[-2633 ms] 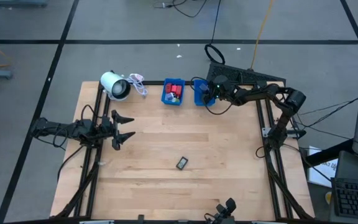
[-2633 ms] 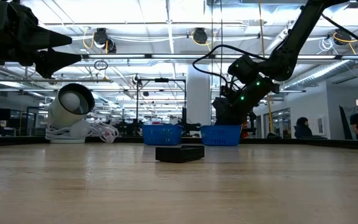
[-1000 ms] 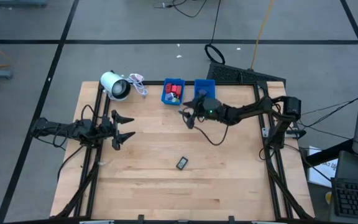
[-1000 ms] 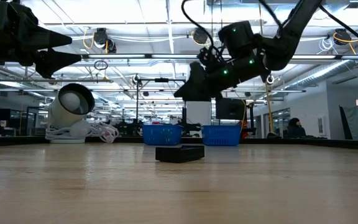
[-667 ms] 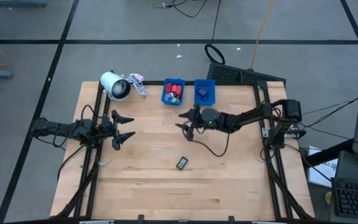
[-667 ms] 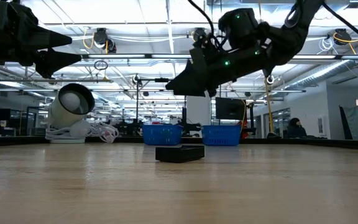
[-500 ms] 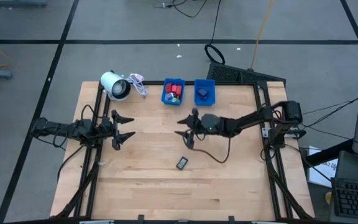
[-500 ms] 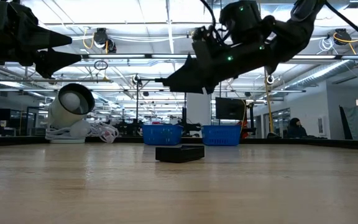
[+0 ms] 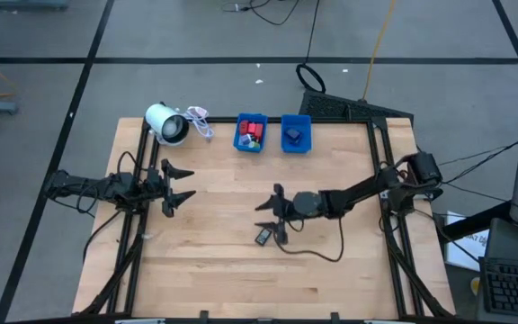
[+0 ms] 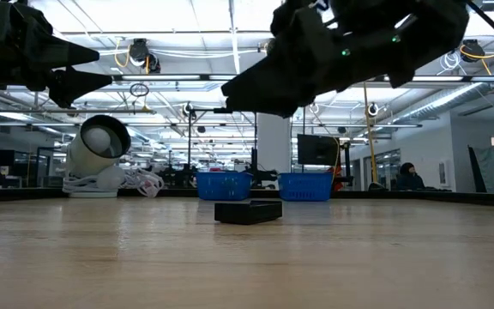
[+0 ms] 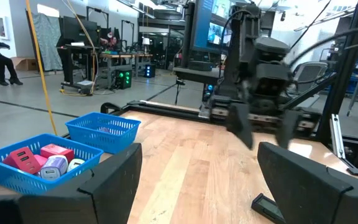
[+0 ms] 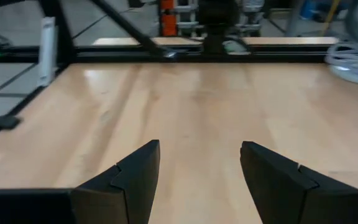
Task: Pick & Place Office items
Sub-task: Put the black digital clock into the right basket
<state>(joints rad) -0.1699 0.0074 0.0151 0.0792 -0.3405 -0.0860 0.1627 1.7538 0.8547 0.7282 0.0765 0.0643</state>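
Right end effector (image 9: pixel 273 215) open above dark block (image 9: pixel 263 237), no legible writing

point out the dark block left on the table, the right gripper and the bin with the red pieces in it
dark block (image 9: pixel 263 236): high view, middle of its top face.
right gripper (image 9: pixel 275 215): high view, midway between its open fingertips, above the table next to the block.
bin with red pieces (image 9: pixel 251 133): high view, on its blue rim's near edge.

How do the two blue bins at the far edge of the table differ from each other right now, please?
The left blue bin holds a crowded mix of red, pale and dark office items; the right blue bin shows only one bluish piece. The left blue bin sits nearer the white roll, while the right blue bin sits nearer the right arm's side. Both are blue, rectangular, similar in size, and side by side.
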